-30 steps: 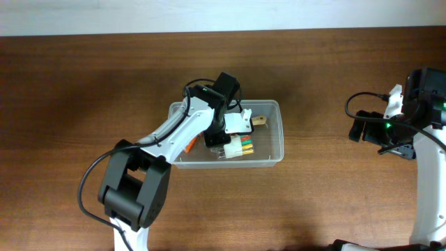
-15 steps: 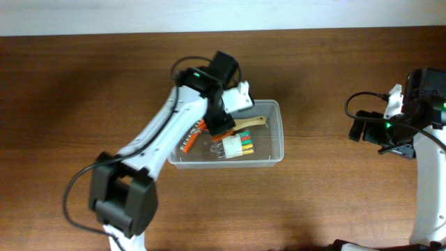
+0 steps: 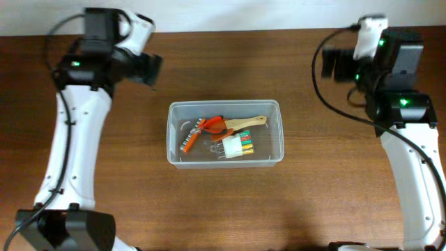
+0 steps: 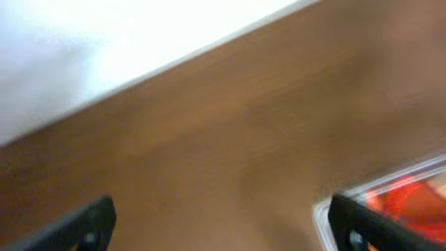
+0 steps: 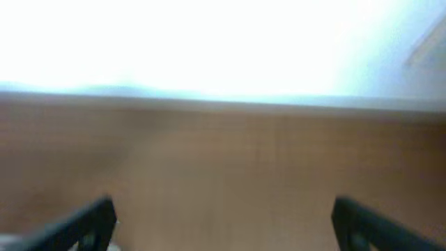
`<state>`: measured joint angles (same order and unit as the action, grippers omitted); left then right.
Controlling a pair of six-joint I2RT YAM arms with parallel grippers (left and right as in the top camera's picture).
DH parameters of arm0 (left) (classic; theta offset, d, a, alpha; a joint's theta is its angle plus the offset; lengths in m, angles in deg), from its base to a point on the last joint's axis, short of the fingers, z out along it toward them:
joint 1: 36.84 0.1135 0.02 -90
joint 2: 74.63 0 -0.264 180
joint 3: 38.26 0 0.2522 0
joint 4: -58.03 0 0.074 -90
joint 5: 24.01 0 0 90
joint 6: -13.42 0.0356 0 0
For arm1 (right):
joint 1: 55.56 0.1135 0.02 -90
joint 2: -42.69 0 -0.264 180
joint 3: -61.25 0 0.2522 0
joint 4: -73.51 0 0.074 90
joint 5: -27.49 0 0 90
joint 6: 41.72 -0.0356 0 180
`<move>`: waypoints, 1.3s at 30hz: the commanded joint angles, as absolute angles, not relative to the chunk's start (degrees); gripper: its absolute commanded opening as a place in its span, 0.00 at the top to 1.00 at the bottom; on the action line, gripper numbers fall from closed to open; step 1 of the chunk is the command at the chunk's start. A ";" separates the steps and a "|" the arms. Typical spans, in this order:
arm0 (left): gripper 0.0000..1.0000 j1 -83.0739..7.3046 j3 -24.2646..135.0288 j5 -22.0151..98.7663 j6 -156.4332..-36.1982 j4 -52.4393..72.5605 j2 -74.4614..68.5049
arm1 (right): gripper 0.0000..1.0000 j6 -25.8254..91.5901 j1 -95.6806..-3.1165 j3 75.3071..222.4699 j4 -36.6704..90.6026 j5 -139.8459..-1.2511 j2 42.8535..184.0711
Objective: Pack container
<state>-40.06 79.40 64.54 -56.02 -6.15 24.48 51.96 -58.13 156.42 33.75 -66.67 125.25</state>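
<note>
The container [image 3: 223, 104], a clear plastic tub, sits mid-table. Inside lie orange-handled pliers [image 3: 209, 127], a wooden-handled tool [image 3: 247, 123] and a white piece with coloured stripes [image 3: 237, 146]. My left gripper [image 3: 150, 67] hangs high over the back left of the table, up and left of the tub. In the left wrist view this left gripper [image 4: 223, 230] is open and empty, with the container's corner [image 4: 404, 174] at the lower right. My right gripper [image 3: 333, 64] is at the back right; in its wrist view the right gripper [image 5: 223, 226] stands open over bare wood.
The wooden table [image 3: 334, 181] ends at a white strip along the back edge [image 3: 230, 14]. Both arm bases stand at the near corners, left [image 3: 66, 230] and right [image 3: 425, 223].
My left gripper opened, lifted out of the container and swung to the back left. My right arm rose from the right edge to the back right, still open.
</note>
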 commanded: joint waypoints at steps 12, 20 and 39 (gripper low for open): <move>0.01 -32.80 73.13 68.73 -64.77 -7.39 15.35 | 0.01 54.72 -58.22 155.70 31.17 -54.01 120.18; 0.01 -32.80 50.86 66.83 -64.98 1.72 -1.92 | 0.01 54.67 -58.17 141.53 31.57 -52.99 104.93; 0.01 -32.80 4.26 66.94 -66.67 27.51 -45.87 | 0.01 53.84 -58.17 102.52 27.55 -53.21 61.78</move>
<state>-32.74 5.61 67.49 -65.79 26.92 -42.51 54.39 -58.13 104.11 28.51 -54.32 64.19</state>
